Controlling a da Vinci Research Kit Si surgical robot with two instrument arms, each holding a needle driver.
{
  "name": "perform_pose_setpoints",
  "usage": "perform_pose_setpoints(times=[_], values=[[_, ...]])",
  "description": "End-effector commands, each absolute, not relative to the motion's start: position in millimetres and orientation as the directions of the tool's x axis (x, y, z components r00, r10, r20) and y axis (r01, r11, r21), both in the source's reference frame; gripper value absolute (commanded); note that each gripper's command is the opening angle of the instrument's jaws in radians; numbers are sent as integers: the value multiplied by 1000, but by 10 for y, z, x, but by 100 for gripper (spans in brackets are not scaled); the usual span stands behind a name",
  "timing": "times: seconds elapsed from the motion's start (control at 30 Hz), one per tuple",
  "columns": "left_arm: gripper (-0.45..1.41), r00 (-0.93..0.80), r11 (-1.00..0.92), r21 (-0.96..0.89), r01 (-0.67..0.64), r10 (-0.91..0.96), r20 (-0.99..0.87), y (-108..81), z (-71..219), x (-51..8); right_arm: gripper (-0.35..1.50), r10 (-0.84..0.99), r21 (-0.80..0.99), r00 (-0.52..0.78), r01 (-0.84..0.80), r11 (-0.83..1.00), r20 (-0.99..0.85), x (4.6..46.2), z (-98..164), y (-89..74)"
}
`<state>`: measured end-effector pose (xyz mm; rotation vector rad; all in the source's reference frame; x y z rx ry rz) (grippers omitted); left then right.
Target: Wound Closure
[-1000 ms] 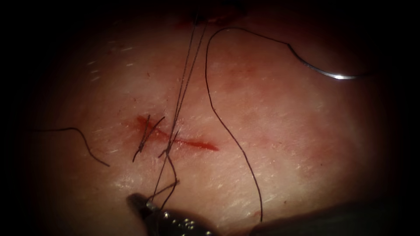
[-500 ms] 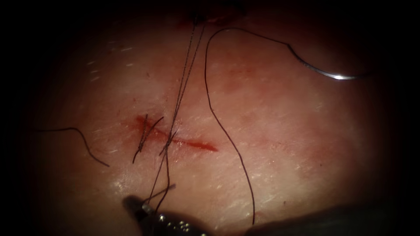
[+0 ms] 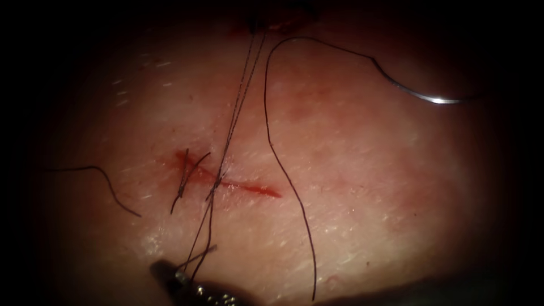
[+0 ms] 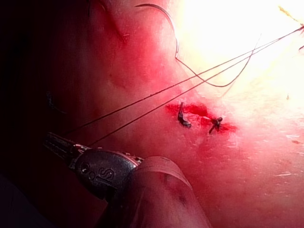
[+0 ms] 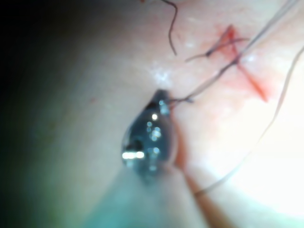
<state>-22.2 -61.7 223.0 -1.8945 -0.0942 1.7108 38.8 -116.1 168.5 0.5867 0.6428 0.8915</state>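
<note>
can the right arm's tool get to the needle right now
Probably not yet: the right tool has its jaws shut on the thread below the cut, and the left tool holds thread too. The needle lies free on the tissue, right of the cut, with nothing over it.

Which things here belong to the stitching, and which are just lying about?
In use: dark thread, gripped by the left tool and the right tool; red cut in the pale tissue.
Lying about: curved steel needle, unheld, on the tissue right of the cut; loose dark thread end left of it.
</note>
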Motion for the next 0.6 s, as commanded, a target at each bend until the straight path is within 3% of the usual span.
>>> perform_pose_setpoints(times=[0.03,0.6], values=[[-45,177,-830,-459,-318,424,-888,-626,2235,-229,-35,840,706,478,-501,501,-257,398,1681,-1180],[-45,180,-835,-455,-310,418,-890,-629,2238,-227,-35,817,715,519,-470,518,-250,396,1673,-1187]])
